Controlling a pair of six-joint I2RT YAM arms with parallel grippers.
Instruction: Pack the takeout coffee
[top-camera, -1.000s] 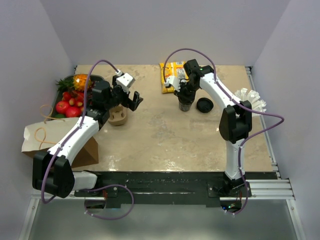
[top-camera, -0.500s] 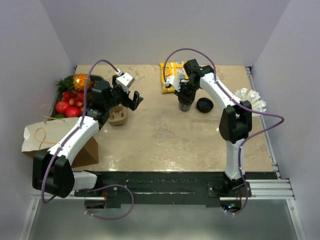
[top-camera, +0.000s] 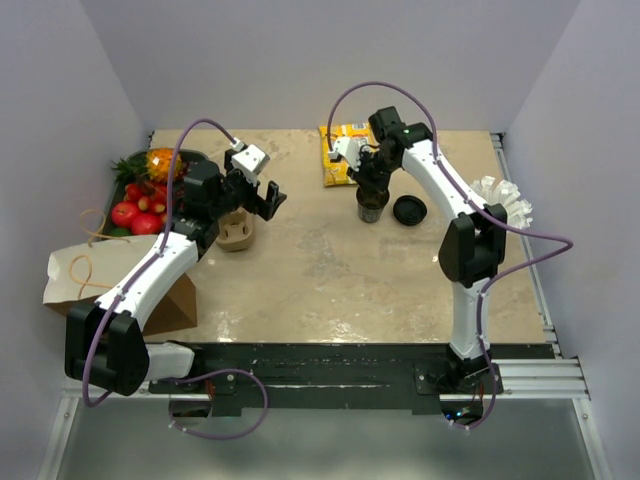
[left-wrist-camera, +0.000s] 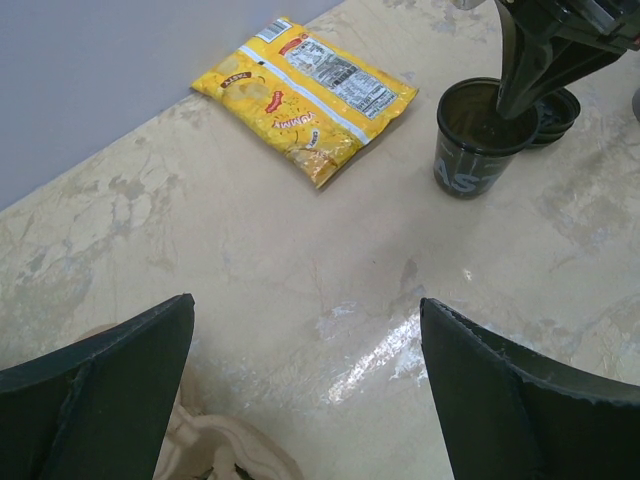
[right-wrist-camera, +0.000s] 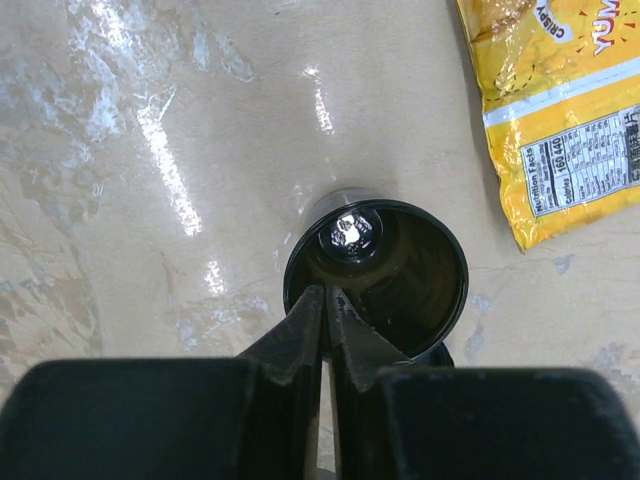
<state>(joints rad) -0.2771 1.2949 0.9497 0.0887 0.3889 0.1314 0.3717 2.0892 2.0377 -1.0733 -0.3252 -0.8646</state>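
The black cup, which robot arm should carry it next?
Right. The right gripper is pinched shut just above the black cup, so it probably only needs to open and grip it. The left gripper is open, over by the cardboard carrier, far from the cup.

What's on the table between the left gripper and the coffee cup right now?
Nothing: the left wrist view shows bare table from the left gripper to the coffee cup; the snack bag lies aside.

right gripper (top-camera: 370, 193) | you've tipped its wrist a touch far and left above the coffee cup (top-camera: 371, 209) | its cable (top-camera: 345, 94) now loops further back
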